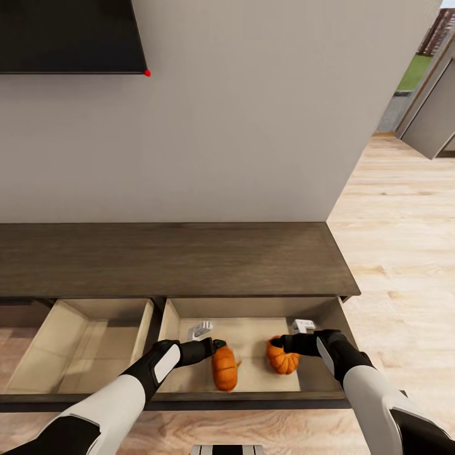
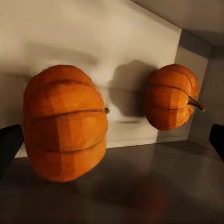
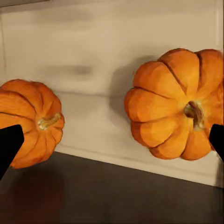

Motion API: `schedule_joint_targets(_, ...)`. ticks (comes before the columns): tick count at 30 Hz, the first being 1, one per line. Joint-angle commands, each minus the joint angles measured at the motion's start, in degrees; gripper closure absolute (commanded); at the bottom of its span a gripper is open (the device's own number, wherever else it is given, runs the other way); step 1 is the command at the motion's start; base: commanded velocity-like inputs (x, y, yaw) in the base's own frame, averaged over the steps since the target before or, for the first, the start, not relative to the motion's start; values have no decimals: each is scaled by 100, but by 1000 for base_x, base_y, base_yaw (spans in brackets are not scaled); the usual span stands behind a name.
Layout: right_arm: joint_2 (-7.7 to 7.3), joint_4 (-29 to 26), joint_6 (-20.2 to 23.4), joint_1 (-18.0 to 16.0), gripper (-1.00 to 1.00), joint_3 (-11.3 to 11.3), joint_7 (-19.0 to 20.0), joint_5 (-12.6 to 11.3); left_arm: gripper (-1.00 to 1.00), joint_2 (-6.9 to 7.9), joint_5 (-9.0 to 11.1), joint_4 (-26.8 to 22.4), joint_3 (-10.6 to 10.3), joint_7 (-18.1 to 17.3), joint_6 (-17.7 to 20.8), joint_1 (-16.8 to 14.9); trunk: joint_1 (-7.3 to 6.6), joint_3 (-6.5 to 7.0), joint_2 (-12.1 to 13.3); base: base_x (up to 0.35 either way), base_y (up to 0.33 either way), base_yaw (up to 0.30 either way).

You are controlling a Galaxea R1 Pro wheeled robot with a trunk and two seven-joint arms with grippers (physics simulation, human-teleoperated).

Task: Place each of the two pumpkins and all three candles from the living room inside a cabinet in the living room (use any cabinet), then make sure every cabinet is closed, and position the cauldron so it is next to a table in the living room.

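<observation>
Two bright-orange pumpkins lie in the right-hand open drawer of the dark-brown cabinet (image 1: 177, 259). One pumpkin (image 1: 224, 368) lies on its side just below my left gripper (image 1: 218, 345). The other pumpkin (image 1: 282, 357) sits under my right gripper (image 1: 277, 343). In the left wrist view, a near pumpkin (image 2: 65, 122) and a farther one (image 2: 170, 97) rest on the pale drawer floor, with my left gripper (image 2: 112, 142) open. The right wrist view shows both pumpkins (image 3: 175, 103) (image 3: 30, 119) stem-on, with my right gripper (image 3: 112, 142) open. Neither gripper holds anything.
The left drawer (image 1: 88, 344) also stands open, showing its pale wood inside. Two small grey-white parts of my grippers' wrists show above the right drawer. A dark TV screen (image 1: 69, 35) hangs on the wall above. Wood floor (image 1: 404, 253) extends to the right.
</observation>
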Motion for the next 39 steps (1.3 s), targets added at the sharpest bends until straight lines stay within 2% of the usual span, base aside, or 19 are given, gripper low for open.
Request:
schedule_joint_targets(1,5,-16,19,-2,-100,-48,-63,55,-100,2,22,-3,-18,7,21,-3,-1,-4,-2,0,0,0)
schedule_joint_targets(4,11,-24,-5,-2,-100,-42,-315,49,-100,3,22,-8,-18,26,26,-4,-1,-4,-2,0,0,0)
schedule_joint_targets(9,8,-28,-32,-2,-100,-40,-401,47,-100,2,23,-12,-11,24,24,0,-1,-4,-2,0,0,0)
schedule_joint_targets(12,13,-376,0,24,-100,-3,-397,53,-100,8,77,-71,23,-5,36,6,-1,-4,-2,0,0,0)
schedule_joint_targets(25,10,-457,37,39,-100,13,-386,61,-100,2,106,-100,34,-22,84,2,-286,230,520,0,0,0)
schedule_joint_targets(29,-23,-627,283,105,-100,1,-343,51,-100,-10,109,-274,31,-35,138,22,-374,301,680,0,0,0)
schedule_joint_targets(31,-25,-867,424,226,-100,-3,-293,51,-100,1,109,-435,33,-34,259,52,-418,337,760,0,0,0)
schedule_joint_targets(34,3,-2355,930,1036,-100,11,15,52,-100,20,109,-902,39,-30,491,243,-484,391,881,0,0,0)
schedule_joint_targets(35,7,-2643,1070,1182,-100,15,42,51,-100,21,109,-961,40,-29,528,270,-506,409,921,0,0,0)
schedule_joint_targets(37,16,-3692,1647,1646,-100,201,104,49,-100,25,111,-1158,56,-29,636,370,-550,445,1001,0,0,0)
schedule_joint_targets(38,18,-4091,1857,1811,-100,392,120,40,-100,26,114,-1225,61,-29,664,411,-572,463,1041,0,0,0)
schedule_joint_targets(39,17,-4259,1935,1886,-100,486,126,31,-100,25,115,-1250,61,-29,674,425,-594,481,1081,0,0,0)
